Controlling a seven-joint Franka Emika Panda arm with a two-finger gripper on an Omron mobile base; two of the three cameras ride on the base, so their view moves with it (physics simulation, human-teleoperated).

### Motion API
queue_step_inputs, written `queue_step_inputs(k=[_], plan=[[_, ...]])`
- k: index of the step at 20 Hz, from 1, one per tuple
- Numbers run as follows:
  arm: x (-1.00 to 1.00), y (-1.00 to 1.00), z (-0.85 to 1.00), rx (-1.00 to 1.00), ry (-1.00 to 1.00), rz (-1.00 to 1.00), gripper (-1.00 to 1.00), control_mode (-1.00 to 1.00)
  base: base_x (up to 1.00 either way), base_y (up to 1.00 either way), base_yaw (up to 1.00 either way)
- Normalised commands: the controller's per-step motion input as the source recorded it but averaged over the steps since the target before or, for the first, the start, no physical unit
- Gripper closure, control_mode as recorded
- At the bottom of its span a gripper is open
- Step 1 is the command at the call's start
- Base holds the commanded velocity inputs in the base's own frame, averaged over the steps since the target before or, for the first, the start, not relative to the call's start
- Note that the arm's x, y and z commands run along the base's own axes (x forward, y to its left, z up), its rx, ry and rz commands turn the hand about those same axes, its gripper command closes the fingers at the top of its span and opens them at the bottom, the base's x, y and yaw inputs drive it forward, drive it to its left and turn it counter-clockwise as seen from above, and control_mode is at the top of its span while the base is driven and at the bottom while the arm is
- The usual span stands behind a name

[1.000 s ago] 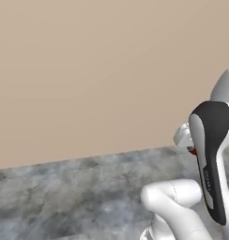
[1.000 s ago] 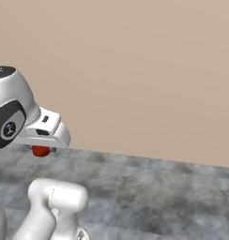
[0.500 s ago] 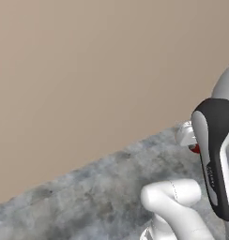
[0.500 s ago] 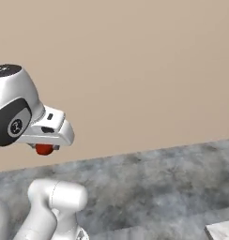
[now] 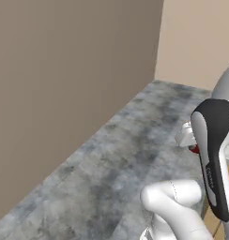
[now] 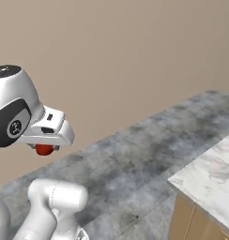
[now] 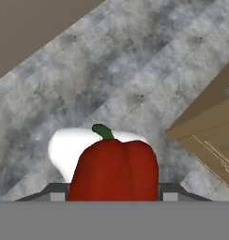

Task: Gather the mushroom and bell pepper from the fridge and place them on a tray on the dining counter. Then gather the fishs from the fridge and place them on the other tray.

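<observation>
Step in hand, as judged: bell pepper [image 7: 114, 169] carried toward dining desk [image 6: 211, 174]; trays not seen yet.

Tool [image 7: 114, 192] closed partway on bell pepper, at lower centre of hand view. Same pepper seen as red spot under hand at left of right base view.

Next move, as judged: desk corner at lower right to be approached, blue tray to be found.

Pepper: glossy red, lobed, green stem. Desk: white-grey marbled top, tan sides. Floor [image 5: 116, 159]: mottled grey stone.
</observation>
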Motion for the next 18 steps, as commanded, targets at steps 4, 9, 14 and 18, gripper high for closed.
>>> queue_step_inputs(k=[4, 9, 14, 18], plan=[[0.0, 0.0, 0.0, 0.0, 0.0, 0.0, 1.0, 1.0, 0.34, 0.13, -0.71], [0.0, 0.0, 0.0, 0.0, 0.0, 0.0, 1.0, 1.0, 0.56, 0.59, -0.63], [0.0, 0.0, 0.0, 0.0, 0.0, 0.0, 1.0, 1.0, 0.8, 0.88, -0.37], [0.0, 0.0, 0.0, 0.0, 0.0, 0.0, 1.0, 1.0, 1.0, 0.42, -0.14]])
